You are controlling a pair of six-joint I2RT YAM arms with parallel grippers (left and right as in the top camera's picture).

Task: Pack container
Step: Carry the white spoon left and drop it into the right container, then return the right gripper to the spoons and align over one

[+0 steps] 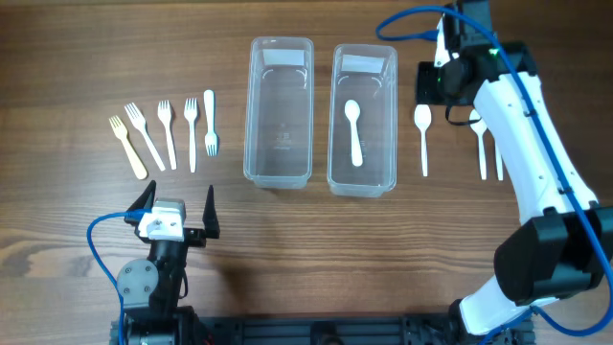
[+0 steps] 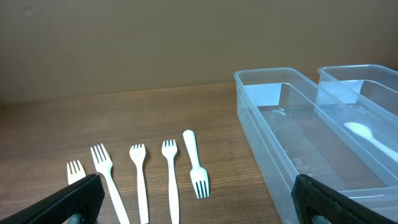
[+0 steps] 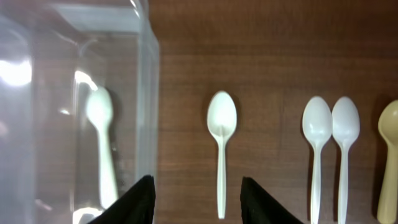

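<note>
Two clear containers stand side by side mid-table, the left one (image 1: 279,110) with nothing in it and the right one (image 1: 363,117) holding one white spoon (image 1: 354,129). Several forks (image 1: 168,134) lie in a row at the left. My right gripper (image 1: 429,88) is open and empty, hovering over a white spoon (image 1: 422,134) that lies just right of the right container. In the right wrist view that spoon (image 3: 221,134) lies between my open fingers (image 3: 196,199). My left gripper (image 1: 179,199) is open and empty, low near the front edge, below the forks.
Two more white spoons (image 3: 317,124) (image 3: 344,124) and a beige spoon (image 3: 388,143) lie further right. The leftmost fork (image 1: 126,146) is beige. The left wrist view shows the forks (image 2: 169,174) and both containers (image 2: 292,137).
</note>
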